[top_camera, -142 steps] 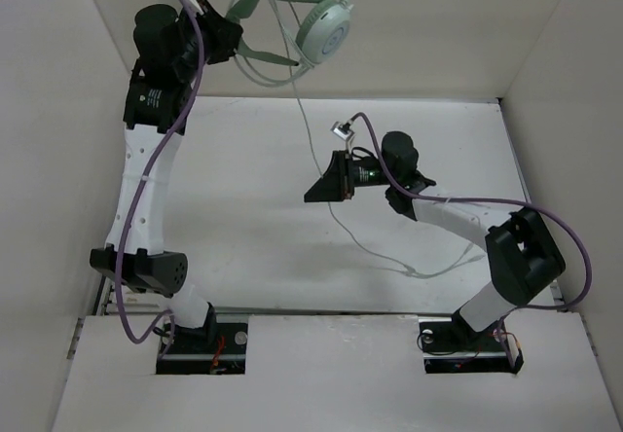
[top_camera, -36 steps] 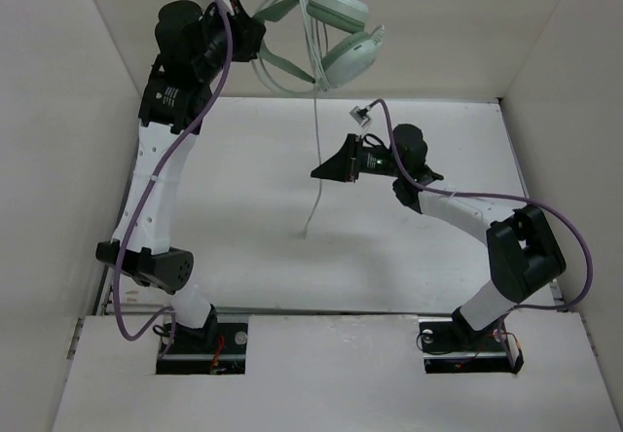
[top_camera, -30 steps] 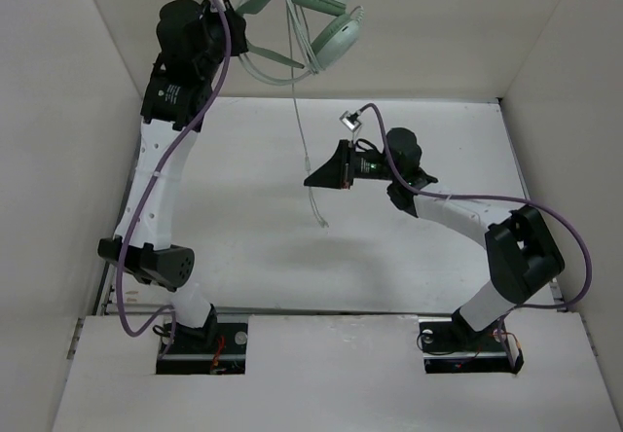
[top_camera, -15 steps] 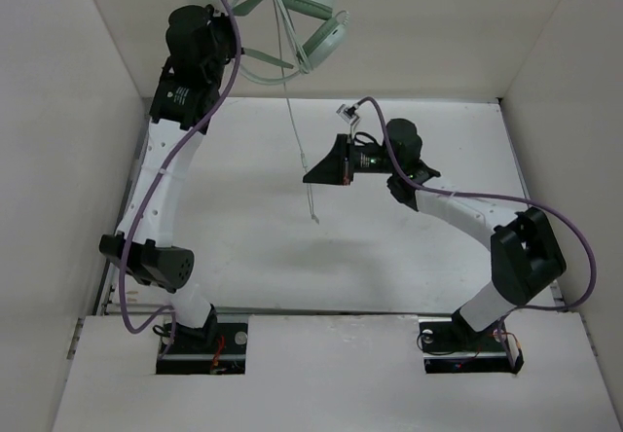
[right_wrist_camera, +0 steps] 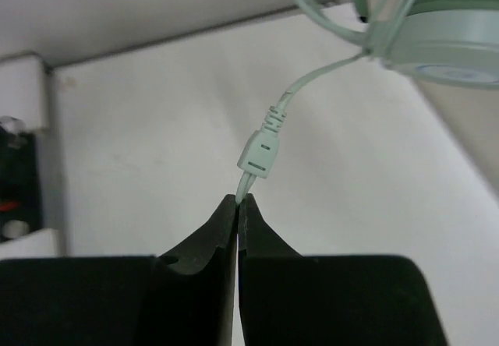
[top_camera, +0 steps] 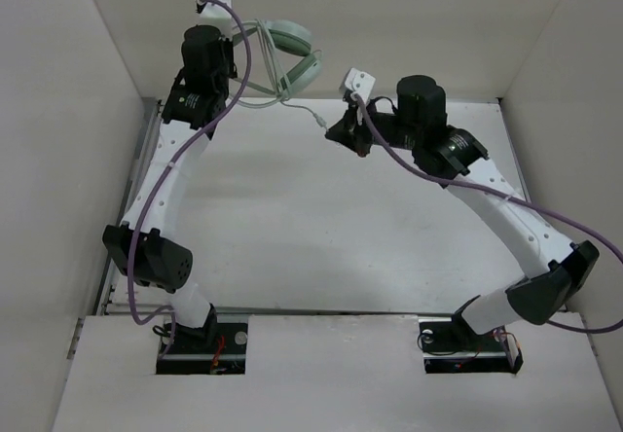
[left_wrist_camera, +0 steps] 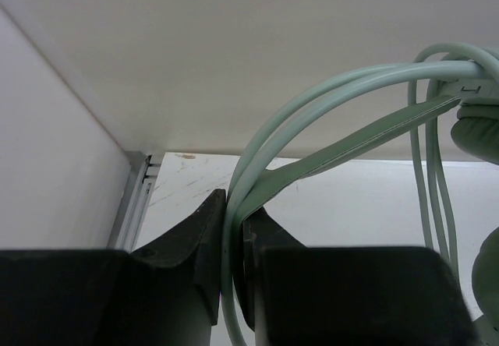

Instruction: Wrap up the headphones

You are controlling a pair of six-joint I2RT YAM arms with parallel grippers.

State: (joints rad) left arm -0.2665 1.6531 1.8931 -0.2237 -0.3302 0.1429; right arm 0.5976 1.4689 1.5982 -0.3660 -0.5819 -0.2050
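Both closed: left end effector (left_wrist_camera: 235, 215) clamped on the headband wires of the headphones (top_camera: 290, 45), right end effector (right_wrist_camera: 236, 206) pinching the tip of the cable plug (right_wrist_camera: 260, 153). Arms stretched up and far, wrists near the back wall (top_camera: 458, 23). Ear cups cut off in wrist views. Headphones aloft over the far worktop (top_camera: 292, 218) edge, side walls well apart.

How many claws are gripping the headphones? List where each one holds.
2. The left claw clamps the headphones' headband; the right claw pinches the plug end of their cable.
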